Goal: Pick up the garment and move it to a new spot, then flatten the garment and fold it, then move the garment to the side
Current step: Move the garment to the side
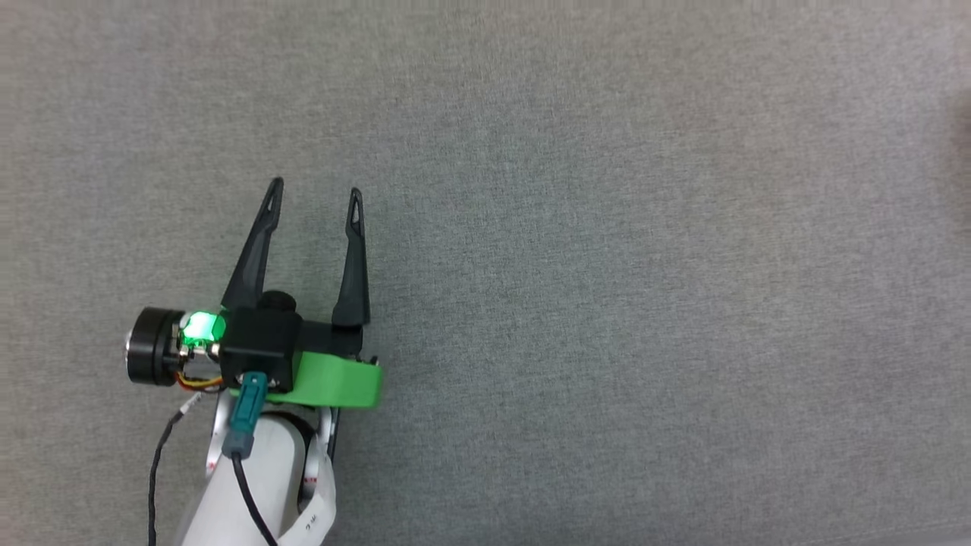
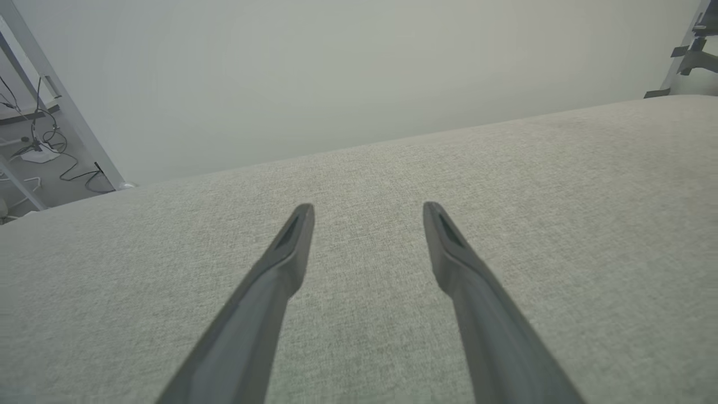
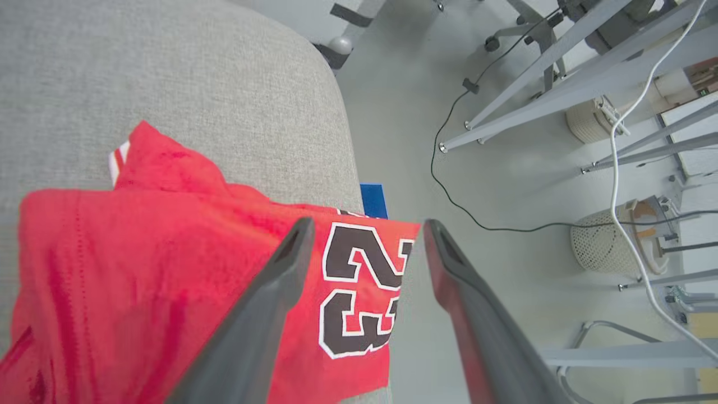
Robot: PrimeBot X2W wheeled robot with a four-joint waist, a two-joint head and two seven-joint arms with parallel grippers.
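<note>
Open grey surface (image 1: 607, 265) stretches ahead and to the right of the left gripper (image 1: 315, 188), whose fingers are spread over bare fabric. At the surface's rounded edge, the garment (image 3: 140, 269) lies bunched and hangs over the side beneath the right gripper (image 3: 364, 221), fingers apart. Beyond the edge, frame legs (image 3: 505, 106), a cable (image 3: 449, 191) and a basket (image 3: 600, 247) crowd the floor.

The red soft-fabric jersey with black "23" lettering (image 3: 140, 269) ran off the right wrist view's bottom edge, partly covered by a dark finger of the right gripper (image 3: 367, 223). A small blue object (image 3: 373, 200) behind it was mostly hidden.
</note>
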